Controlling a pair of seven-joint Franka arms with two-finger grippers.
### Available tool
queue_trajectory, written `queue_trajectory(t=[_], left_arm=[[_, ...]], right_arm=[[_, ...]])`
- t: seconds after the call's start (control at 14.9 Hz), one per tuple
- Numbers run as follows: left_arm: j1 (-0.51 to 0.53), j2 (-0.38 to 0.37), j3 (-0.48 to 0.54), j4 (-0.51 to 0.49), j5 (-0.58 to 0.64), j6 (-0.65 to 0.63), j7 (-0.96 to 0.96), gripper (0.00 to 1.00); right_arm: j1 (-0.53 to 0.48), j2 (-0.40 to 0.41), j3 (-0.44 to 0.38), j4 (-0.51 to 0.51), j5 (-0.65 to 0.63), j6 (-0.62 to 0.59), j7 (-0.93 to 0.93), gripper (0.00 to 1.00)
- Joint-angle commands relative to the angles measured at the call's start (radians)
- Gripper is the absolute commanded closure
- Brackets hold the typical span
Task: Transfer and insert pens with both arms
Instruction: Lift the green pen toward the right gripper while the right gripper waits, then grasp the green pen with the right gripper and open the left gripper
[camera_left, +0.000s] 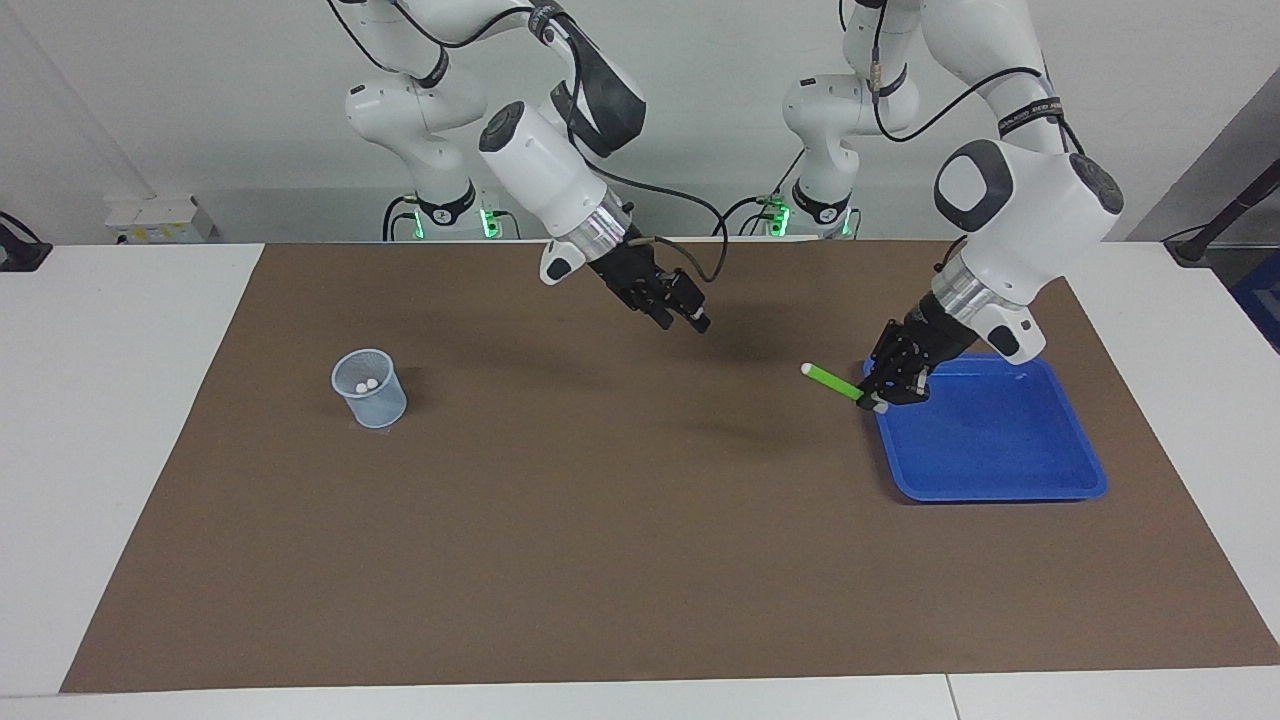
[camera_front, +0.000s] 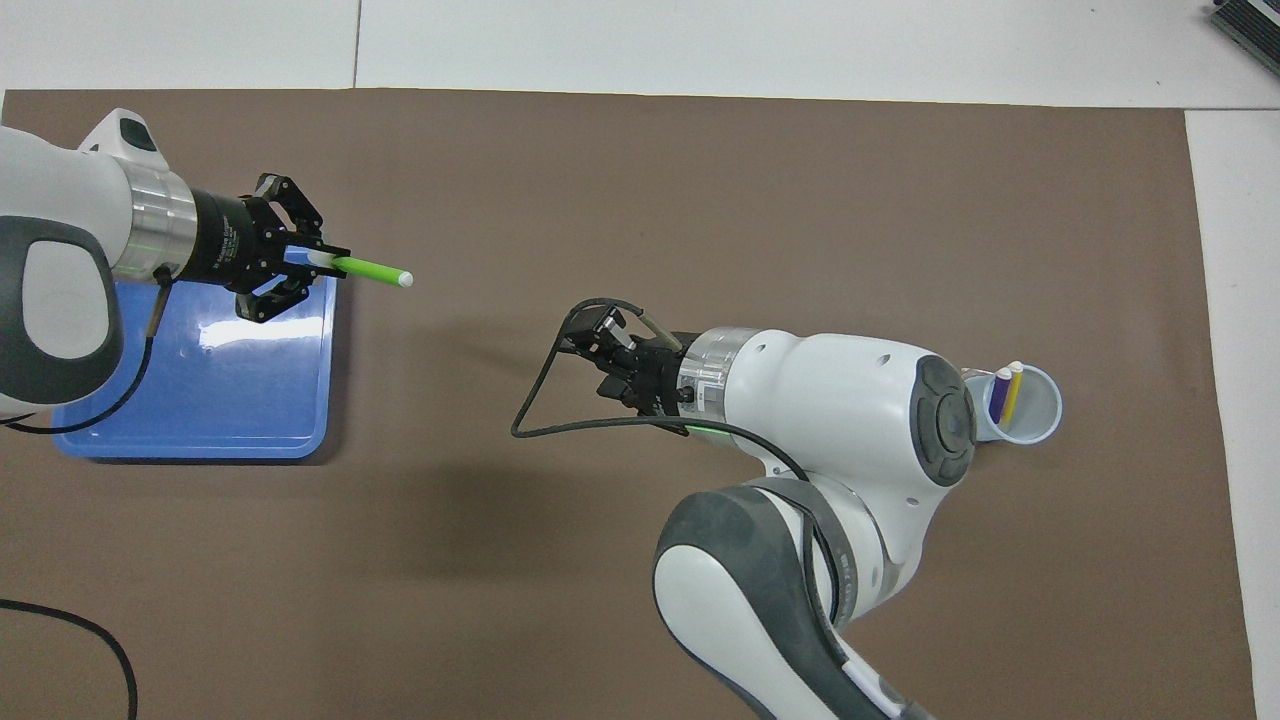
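We are gripping the green pen (camera_left: 834, 382) by its cap in our left tool (camera_left: 884, 392), tip outward for handover (right tool (camera_left: 686, 316) waiting, fingers unclear).

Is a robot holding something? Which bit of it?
Yes. The left gripper holds the green pen by one end, near its whitish cap, up over the blue tray's edge. The right gripper holds nothing.

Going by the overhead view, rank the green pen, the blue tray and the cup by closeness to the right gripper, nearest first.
From the right gripper, over the middle of the mat:
1. Green pen, held in the left gripper over the tray's edge, pointing toward the right gripper.
2. Blue tray, at the left arm's end.
3. Cup, at the right arm's end, holding two pens.
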Motion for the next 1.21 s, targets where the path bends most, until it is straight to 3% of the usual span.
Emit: queue_trajectory(t=[0.0, 0.2, 0.47, 0.81, 1.14], left_arm=[[-0.023, -0.043, 0.014, -0.042, -0.093, -0.043, -0.041, 1.00], [-0.063, -0.054, 0.011, -0.055, -0.103, -0.079, -0.041, 1.00], [-0.069, -0.062, 0.011, -0.061, -0.103, -0.122, -0.033, 1.00], [-0.079, -0.064, 0.009, -0.056, -0.101, -0.163, 0.008, 1.00], [-0.083, -0.065, 0.009, -0.058, -0.101, -0.165, 0.017, 1.00]], right_arm=[[0.051, 0.027, 0.002, 0.054, 0.050, 0.060, 0.036, 0.35], [0.132, 0.049, 0.002, 0.074, 0.060, 0.205, 0.099, 0.35], [0.131, 0.088, 0.002, 0.116, 0.046, 0.210, 0.090, 0.38], [0.103, 0.118, 0.001, 0.126, 0.046, 0.194, -0.058, 0.38], [0.108, 0.118, 0.001, 0.126, 0.046, 0.197, -0.056, 0.53]])
